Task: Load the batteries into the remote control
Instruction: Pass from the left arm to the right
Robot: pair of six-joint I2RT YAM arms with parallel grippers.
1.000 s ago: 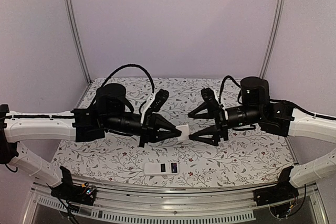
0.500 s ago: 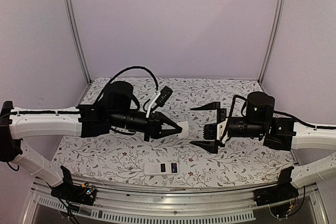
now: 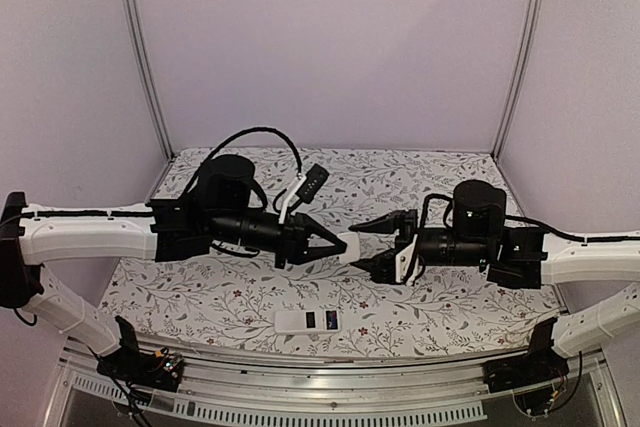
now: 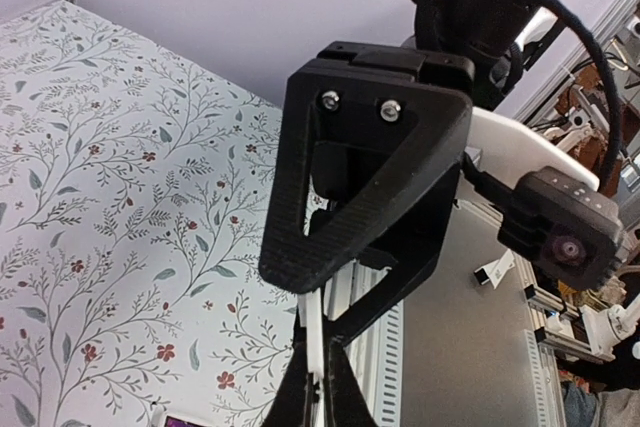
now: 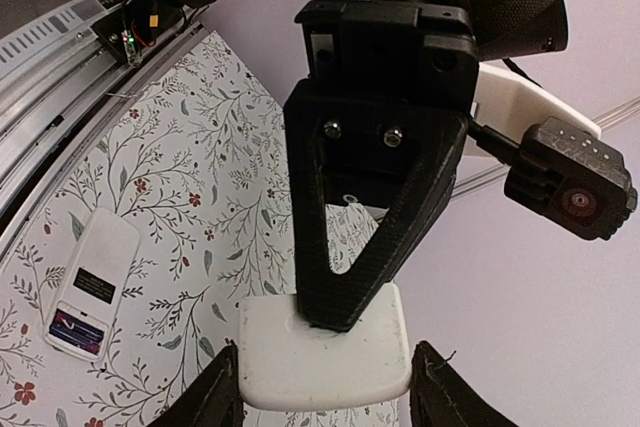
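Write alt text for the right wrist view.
The left gripper, jaws shut, pinches a flat white panel, while the jaws of the right gripper closely flank that panel, contact unclear. At the view's lower left, the white remote control lies back up on the floral table.

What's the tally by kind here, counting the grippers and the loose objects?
Grippers: 2 (left gripper, right gripper)
Remote control: 1
White cover plate: 1
Total: 4
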